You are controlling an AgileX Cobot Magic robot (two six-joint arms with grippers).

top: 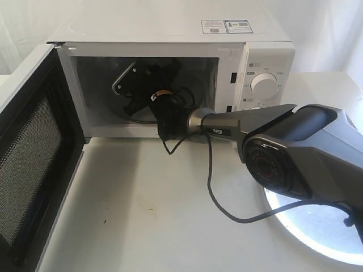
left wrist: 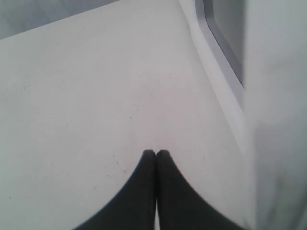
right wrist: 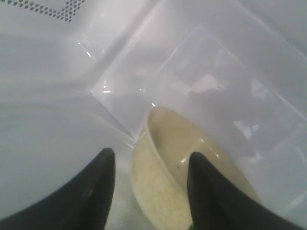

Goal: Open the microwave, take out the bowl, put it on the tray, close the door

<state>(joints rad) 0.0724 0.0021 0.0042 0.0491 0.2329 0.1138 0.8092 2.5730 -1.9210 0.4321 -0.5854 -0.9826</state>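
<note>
Inside the microwave (top: 170,31) cavity, my right gripper (right wrist: 152,154) stands spread. Its two black fingers (right wrist: 103,191) straddle the wall of the bowl (right wrist: 175,141), one finger within the bowl and the other outside it, with a visible gap to the rim. I cannot tell whether the inner finger touches the ceramic. The cream bowl sits on the white cavity floor, close to a rear corner.

In the exterior view my right arm (top: 295,133) reaches from the lower right of the frame into the opening at centre and hides the bowl. A black cable (top: 210,187) loops down from the arm onto the table (top: 142,221). The door (top: 34,164) stands swung wide at the left of the frame, its black mesh inner face towards the camera. The tray (top: 317,241) lies at lower right, partly under the arm and well apart from the bowl.

My left gripper (left wrist: 156,153) is pressed together and holds nothing, above bare table.
</note>
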